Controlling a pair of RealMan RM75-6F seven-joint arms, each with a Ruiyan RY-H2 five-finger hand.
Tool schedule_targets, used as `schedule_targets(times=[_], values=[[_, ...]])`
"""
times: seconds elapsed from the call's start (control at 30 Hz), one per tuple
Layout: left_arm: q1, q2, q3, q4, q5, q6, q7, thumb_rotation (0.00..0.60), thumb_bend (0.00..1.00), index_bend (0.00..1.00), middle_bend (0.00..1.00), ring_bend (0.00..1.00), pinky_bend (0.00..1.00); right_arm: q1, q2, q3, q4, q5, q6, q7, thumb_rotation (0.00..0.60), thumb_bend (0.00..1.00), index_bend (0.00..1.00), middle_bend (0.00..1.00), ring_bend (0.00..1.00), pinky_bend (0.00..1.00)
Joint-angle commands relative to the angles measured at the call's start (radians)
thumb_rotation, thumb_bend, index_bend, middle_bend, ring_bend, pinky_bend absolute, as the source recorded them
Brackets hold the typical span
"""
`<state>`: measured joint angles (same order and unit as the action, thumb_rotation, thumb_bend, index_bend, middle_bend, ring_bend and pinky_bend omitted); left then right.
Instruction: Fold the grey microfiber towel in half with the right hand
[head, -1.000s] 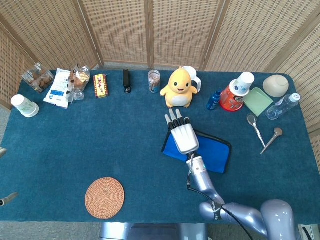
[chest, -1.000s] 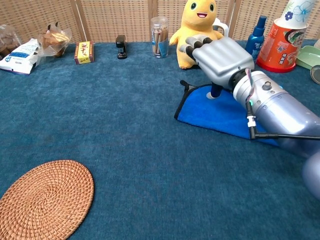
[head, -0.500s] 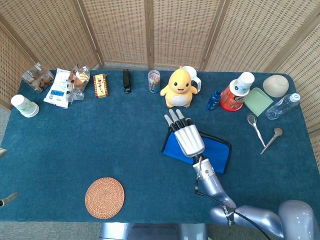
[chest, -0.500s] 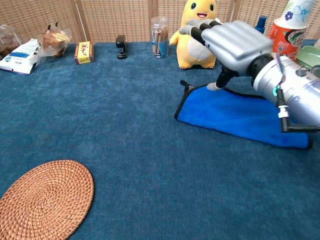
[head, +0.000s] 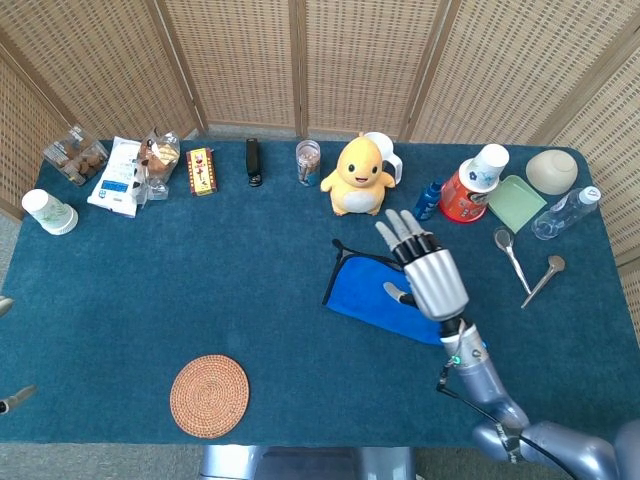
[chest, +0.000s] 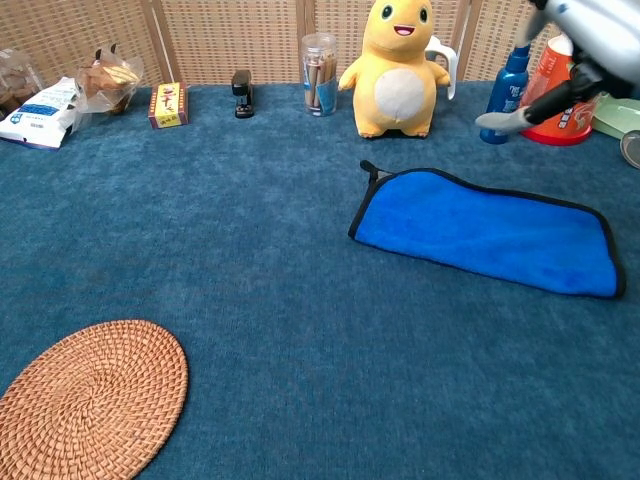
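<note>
Towel (chest: 485, 232) lies flat on table (head: 200, 270), blue face up w/ black edging, already doubled over: long strip running left-near to right, loop tab at its left-rear corner. Right hand (head: 425, 270) is raised above towel's right part, off the cloth, fingers apart and pointing toward rear of table, nothing in it; chest view catches only its underside at top right corner (chest: 560, 60). Left hand seen only as fingertips at left edge of head view. Towel's left and near edges face open carpet, lots of free room front-left; nearest thing there is round woven coaster (head: 209, 396), well apart, near front edge. Behind towel: yellow plush duck (head: 358, 176) near its rear-left corner, not touching; white mug just behind the duck; blue spray bottle (head: 428, 200) and red cup noodle tub (head: 474, 185) to rear right. Two spoons (head: 528, 268) right of towel, apart from it. Back-edge row leftward: clear jar (head: 308, 162), black stapler (head: 254, 162), small box (head: 201, 170), snack bags (head: 135, 170), paper cup (head: 47, 212) at far left. Green tray, bowl, water bottle (head: 566, 212) in rear right corner.
</note>
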<state>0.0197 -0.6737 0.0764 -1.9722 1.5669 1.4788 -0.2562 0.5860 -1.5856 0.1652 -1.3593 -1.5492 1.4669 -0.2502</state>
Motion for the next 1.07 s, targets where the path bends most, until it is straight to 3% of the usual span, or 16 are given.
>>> schedule_targets(times=[0.03, 0.17, 0.33, 0.4, 0.47, 0.6, 0.67, 1.07], values=[[0.006, -0.009, -0.003, 0.002, -0.001, 0.013, 0.017, 0.6, 0.13, 0.0, 0.0, 0.0, 0.0, -0.054, 0.045, -0.007, -0.042, 0.001, 0.051, 0.084, 0.481, 0.0, 0.0, 0.0, 0.03, 0.39], [0.01, -0.017, -0.007, 0.001, -0.006, 0.025, 0.036, 0.6, 0.13, 0.0, 0.0, 0.0, 0.0, -0.112, 0.085, -0.022, -0.067, -0.014, 0.114, 0.164, 0.589, 0.0, 0.0, 0.02, 0.09, 0.41], [0.012, -0.025, -0.01, 0.002, -0.01, 0.029, 0.05, 0.6, 0.13, 0.0, 0.0, 0.0, 0.0, -0.189, 0.131, -0.035, -0.08, -0.005, 0.181, 0.219, 0.6, 0.0, 0.01, 0.09, 0.24, 0.45], [0.011, -0.027, -0.012, 0.002, -0.012, 0.03, 0.053, 0.6, 0.13, 0.0, 0.0, 0.0, 0.0, -0.227, 0.165, -0.048, -0.1, 0.018, 0.187, 0.235, 0.6, 0.0, 0.03, 0.11, 0.25, 0.48], [0.012, -0.028, -0.014, -0.001, -0.016, 0.032, 0.056, 0.6, 0.13, 0.0, 0.0, 0.0, 0.0, -0.255, 0.202, -0.062, -0.128, 0.032, 0.181, 0.25, 0.6, 0.0, 0.03, 0.11, 0.22, 0.44], [0.017, -0.036, -0.014, -0.006, -0.016, 0.041, 0.078, 0.6, 0.13, 0.0, 0.0, 0.0, 0.0, -0.317, 0.29, -0.101, -0.172, 0.05, 0.176, 0.304, 0.6, 0.0, 0.0, 0.02, 0.02, 0.2], [0.019, -0.041, -0.013, -0.009, -0.016, 0.041, 0.092, 0.6, 0.13, 0.0, 0.0, 0.0, 0.0, -0.336, 0.319, -0.112, -0.185, 0.047, 0.176, 0.315, 0.6, 0.0, 0.0, 0.0, 0.0, 0.15], [0.02, -0.076, -0.013, -0.027, -0.025, 0.034, 0.189, 0.6, 0.13, 0.0, 0.0, 0.0, 0.0, -0.4, 0.399, -0.148, -0.251, -0.018, 0.187, 0.252, 0.6, 0.0, 0.0, 0.0, 0.0, 0.13]])
